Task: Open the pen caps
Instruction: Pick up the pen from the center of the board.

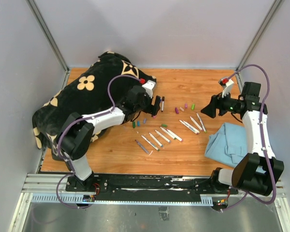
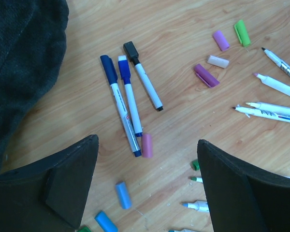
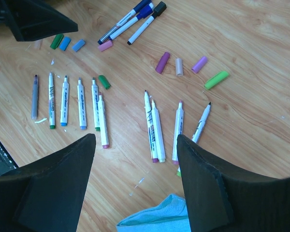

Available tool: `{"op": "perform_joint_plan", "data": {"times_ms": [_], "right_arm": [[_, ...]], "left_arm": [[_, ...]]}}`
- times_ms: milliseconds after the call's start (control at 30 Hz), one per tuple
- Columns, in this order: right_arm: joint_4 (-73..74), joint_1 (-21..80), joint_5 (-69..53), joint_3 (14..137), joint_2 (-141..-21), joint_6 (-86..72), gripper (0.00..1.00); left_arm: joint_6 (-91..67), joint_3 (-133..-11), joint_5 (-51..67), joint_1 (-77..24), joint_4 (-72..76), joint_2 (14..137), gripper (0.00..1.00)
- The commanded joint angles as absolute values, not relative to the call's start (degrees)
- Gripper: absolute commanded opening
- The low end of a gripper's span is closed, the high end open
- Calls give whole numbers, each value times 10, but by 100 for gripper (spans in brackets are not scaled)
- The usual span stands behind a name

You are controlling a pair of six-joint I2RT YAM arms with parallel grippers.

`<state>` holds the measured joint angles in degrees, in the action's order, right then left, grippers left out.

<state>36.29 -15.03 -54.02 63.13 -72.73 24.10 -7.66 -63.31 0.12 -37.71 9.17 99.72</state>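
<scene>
The fingers (image 2: 63, 188) of the left gripper (image 1: 150, 107) stand wide apart with nothing between them, above the wooden table (image 1: 193, 159); the fingers (image 3: 208, 188) of the right gripper (image 1: 206, 110) are spread less wide and likewise grip nothing; most of the pen caps lie loose on the wood, off their markers; in the left wrist view a pink cap (image 2: 147, 145) lies just beside the lower ends of two markers, two blue caps (image 2: 123, 195) sit between the fingers, and a dark purple cap (image 2: 207, 76), a pale cap (image 2: 217, 61), a lilac cap (image 2: 221, 40) and a green cap (image 2: 241, 32) form a loose cluster at the upper right; three capped markers (image 2: 130, 101) lie side by side near the black flowered fabric (image 1: 82, 96), one with a black cap (image 2: 131, 50), the other two with blue ones; in the right wrist view six uncapped markers (image 3: 65, 104) lie in a row with a second green cap (image 3: 104, 81) beside them, and four more uncapped markers (image 3: 157, 130) lie well to their right; a light blue cloth (image 1: 229, 142) lies bunched near the right arm.
</scene>
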Motion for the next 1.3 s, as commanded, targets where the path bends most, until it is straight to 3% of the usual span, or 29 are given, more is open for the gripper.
{"op": "perform_joint_plan", "data": {"times_ms": [0, 533, 1000, 1267], "right_arm": [[373, -136, -548, 628, -729, 251, 69], [373, -118, -539, 627, -736, 252, 69], [372, -111, -532, 627, -740, 254, 69], [373, -104, -526, 628, -742, 255, 70]], "left_arm": [[-59, -663, -9, -369, 70, 1015, 86], [-39, -763, -5, -352, 11, 1092, 83], [-22, -907, -17, -348, -91, 1214, 49], [-19, -935, -17, -346, -116, 1249, 39]]}}
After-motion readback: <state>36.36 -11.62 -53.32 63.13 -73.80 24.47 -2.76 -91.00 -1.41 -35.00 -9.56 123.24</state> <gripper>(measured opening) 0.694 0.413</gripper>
